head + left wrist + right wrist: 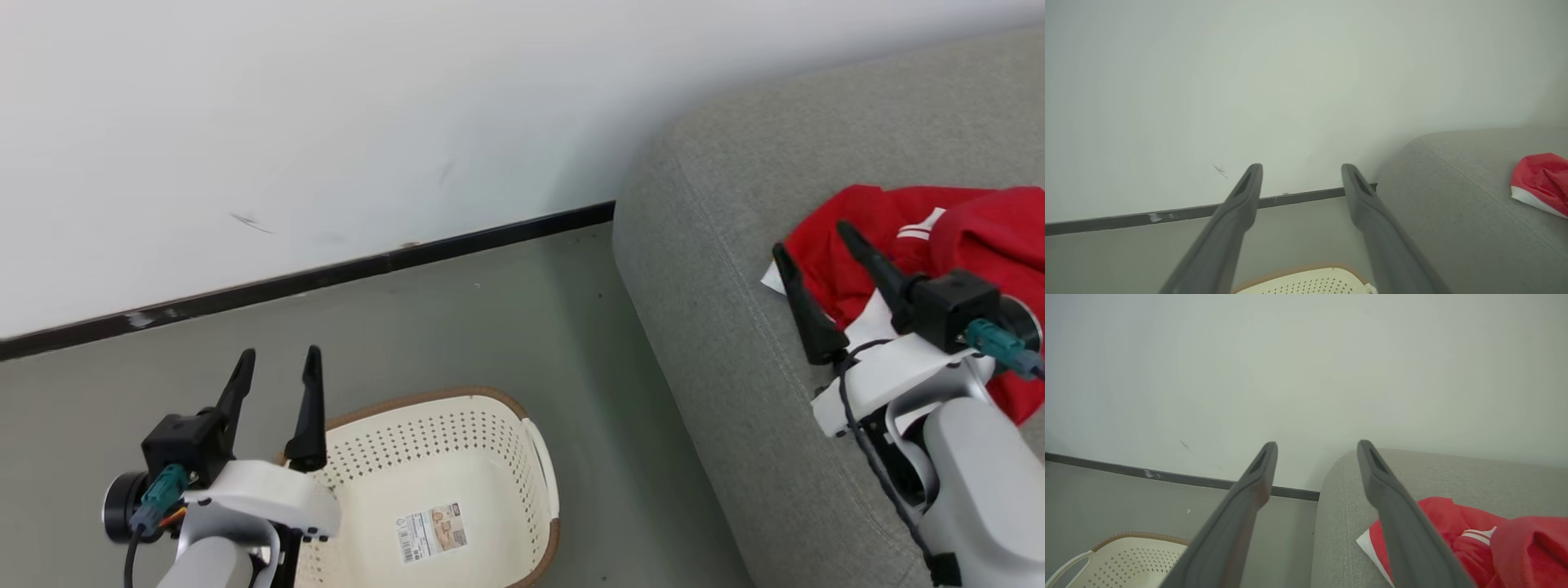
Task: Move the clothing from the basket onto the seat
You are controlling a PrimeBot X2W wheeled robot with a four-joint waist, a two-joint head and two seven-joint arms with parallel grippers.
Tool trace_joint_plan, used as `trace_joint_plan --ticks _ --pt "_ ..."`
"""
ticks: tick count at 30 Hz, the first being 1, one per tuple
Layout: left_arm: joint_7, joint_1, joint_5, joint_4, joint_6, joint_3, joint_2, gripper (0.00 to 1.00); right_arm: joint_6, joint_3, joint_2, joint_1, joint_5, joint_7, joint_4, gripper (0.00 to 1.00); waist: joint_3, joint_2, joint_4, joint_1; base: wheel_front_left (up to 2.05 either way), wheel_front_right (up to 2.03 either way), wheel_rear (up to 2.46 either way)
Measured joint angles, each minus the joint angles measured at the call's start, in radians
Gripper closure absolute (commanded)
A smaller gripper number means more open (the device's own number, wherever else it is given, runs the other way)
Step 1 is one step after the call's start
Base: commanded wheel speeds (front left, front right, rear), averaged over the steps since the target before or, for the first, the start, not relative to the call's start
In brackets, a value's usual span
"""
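The red clothing (971,245) with white panels lies heaped on the grey seat (718,269) at the right; it is also in the left wrist view (1541,181) and the right wrist view (1494,543). The cream basket (457,482) stands on the floor at the lower left, holding nothing but a label sticker (430,531). My left gripper (277,359) hovers open above the basket's left rim. My right gripper (816,237) is open above the seat, at the left edge of the clothing, with nothing between its fingers.
A white wall (326,122) with a black baseboard (326,278) runs behind. Grey floor (506,327) lies between basket and seat. The seat's rounded corner (645,180) stands close to the wall.
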Motion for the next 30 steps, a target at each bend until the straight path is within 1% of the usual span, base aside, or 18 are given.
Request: trace_joint_plan --ticks 1,8,11,15,18,21,23,30 --pt "0.0 0.0 0.0 0.0 0.0 0.0 0.0 0.0 0.0 0.0 0.0 0.0 0.0 0.0 0.0 0.0 0.0 0.0 0.0 0.0 0.0 0.0 0.0" --pt "-0.005 0.067 0.001 -0.012 0.049 0.064 0.01 0.0 0.0 0.022 0.056 0.048 -0.011 0.0 -0.017 0.0 -0.03 0.0 0.052 0.0 0.0 0.0 0.0" --pt "-0.006 0.091 0.008 -0.018 0.063 0.089 0.024 0.0 0.0 0.03 0.082 0.071 -0.026 0.0 -0.032 0.0 -0.042 0.0 0.075 0.0 0.0 0.0 0.0" --pt "-0.006 0.118 0.049 -0.033 0.086 0.112 0.039 0.0 0.0 0.028 0.102 0.11 -0.051 0.0 -0.035 0.0 -0.06 0.0 0.104 0.0 0.0 0.0 0.0" --pt "-0.006 0.136 0.065 -0.043 0.091 0.117 0.041 0.0 0.0 0.025 0.12 0.143 -0.06 0.0 -0.037 0.0 -0.072 0.0 0.124 0.0 0.0 0.0 0.0" --pt "-0.006 0.161 0.072 -0.049 0.091 0.117 0.04 0.0 0.0 0.014 0.124 0.176 -0.067 0.0 -0.041 0.0 -0.085 0.0 0.143 0.0 0.0 0.0 0.0" --pt "-0.006 0.183 0.089 -0.051 0.099 0.111 0.035 0.0 0.0 -0.007 0.13 0.207 -0.069 0.0 -0.045 0.0 -0.097 0.0 0.16 0.0 0.0 0.0 0.0" --pt "-0.006 0.221 0.1 -0.053 0.099 0.082 0.023 0.0 0.0 -0.075 0.147 0.281 -0.081 0.0 -0.081 0.0 -0.124 0.0 0.193 0.0 0.0 0.0 0.0"
